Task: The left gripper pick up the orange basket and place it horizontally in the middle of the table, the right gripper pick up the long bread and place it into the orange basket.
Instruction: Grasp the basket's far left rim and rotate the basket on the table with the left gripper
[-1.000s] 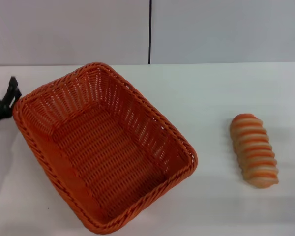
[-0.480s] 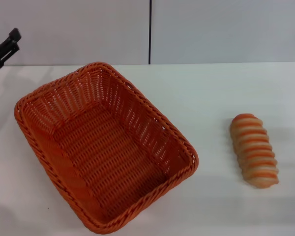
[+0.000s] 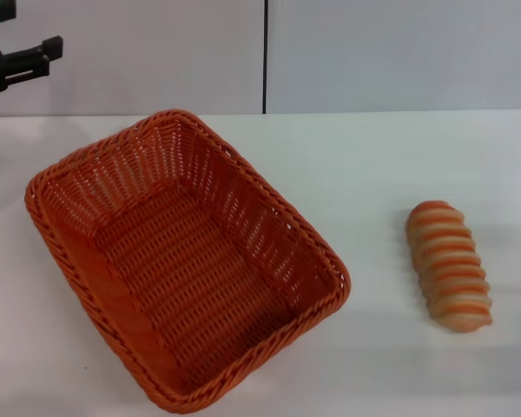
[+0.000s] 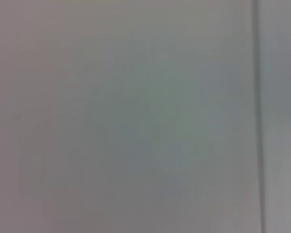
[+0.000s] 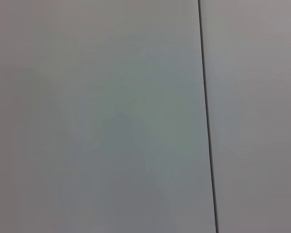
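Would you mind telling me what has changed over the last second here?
The left gripper drew back from the orange basket at its left corner and rose up and away to the upper left, fingers apart. The basket settled slightly on the table. The long bread stayed put.

From my right wrist camera I see only a pale grey wall (image 5: 97, 116), flat and plain, filling the whole frame. A thin dark vertical seam (image 5: 207, 116) runs from one edge of the picture to the opposite edge, leaning very slightly, and splits the wall into a wider panel and a narrower panel (image 5: 257, 116). The wider panel has a faint greenish tint toward its middle. No gripper fingers show here.
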Robot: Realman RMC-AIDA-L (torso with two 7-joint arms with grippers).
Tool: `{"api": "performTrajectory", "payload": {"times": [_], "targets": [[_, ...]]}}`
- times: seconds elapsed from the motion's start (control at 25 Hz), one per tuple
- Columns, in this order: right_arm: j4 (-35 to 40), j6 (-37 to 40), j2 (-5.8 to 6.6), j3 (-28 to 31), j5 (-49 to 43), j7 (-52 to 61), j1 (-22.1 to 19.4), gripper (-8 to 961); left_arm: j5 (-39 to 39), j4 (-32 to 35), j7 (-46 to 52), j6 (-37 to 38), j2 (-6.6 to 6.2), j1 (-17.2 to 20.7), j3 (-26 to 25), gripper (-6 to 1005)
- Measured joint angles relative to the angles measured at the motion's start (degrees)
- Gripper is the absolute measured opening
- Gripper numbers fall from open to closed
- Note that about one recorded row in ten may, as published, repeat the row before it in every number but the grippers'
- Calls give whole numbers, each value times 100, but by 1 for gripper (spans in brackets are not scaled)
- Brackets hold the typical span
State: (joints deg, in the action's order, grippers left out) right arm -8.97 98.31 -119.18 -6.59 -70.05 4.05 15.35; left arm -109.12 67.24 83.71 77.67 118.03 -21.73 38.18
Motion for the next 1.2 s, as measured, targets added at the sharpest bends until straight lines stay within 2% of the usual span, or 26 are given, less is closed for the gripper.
{"api": "performTrajectory", "payload": {"times": [0.04, 0.08, 0.12, 0.2, 0.24, 0.28, 0.4, 0.48, 0.6, 0.68, 0.8, 0.96, 1.0, 1.2], "targets": [[-1, 22, 0, 0, 0, 0, 0, 714, 0, 0, 0, 0, 0, 0, 0, 800], [-10, 80, -3, 0, 0, 0, -5, 714, -440, 739, 488, 0, 4, 152, 430, 799], [-10, 80, -3, 0, 0, 0, -5, 714, -636, 974, 680, 2, 4, 187, 591, 799], [-16, 113, -7, 0, 0, -1, -19, 714, -734, 1099, 777, 11, 4, 207, 685, 797], [-22, 127, -7, 0, 0, -1, -26, 714, -1176, 1513, 1182, 62, 4, 255, 1014, 797], [-41, 169, -8, 0, 0, -1, -35, 714, -1176, 1513, 1182, 62, 4, 255, 1014, 796], [-51, 217, -8, 0, 0, 0, -39, 714, -2342, 2162, 2205, 314, 3, 210, 1958, 794], [-60, 239, -9, -1, 0, -1, -39, 714, -2776, 2236, 2557, 332, 10, 153, 2328, 793], [-64, 241, -9, -1, 0, 1, -30, 713, -3064, 2247, 2802, 311, 29, 106, 2625, 791], [-67, 241, -9, 0, 0, 2, -19, 713, -3064, 2247, 2802, 311, 29, 106, 2625, 790], [-74, 231, -9, -1, 0, 3, -6, 713, -3267, 2209, 3186, 31, 50, 74, 3014, 788], [-79, 204, -9, 0, 0, 5, 1, 713, -3294, 2174, 3245, -78, 51, 86, 3102, 785], [-79, 201, -9, -1, 0, 5, 2, 713, -3425, 1936, 3319, -272, 53, 77, 3280, 784], [-79, 186, -9, -1, 0, 8, 22, 713, -3516, 1745, 3361, -382, 54, 34, 3389, 781]]}}
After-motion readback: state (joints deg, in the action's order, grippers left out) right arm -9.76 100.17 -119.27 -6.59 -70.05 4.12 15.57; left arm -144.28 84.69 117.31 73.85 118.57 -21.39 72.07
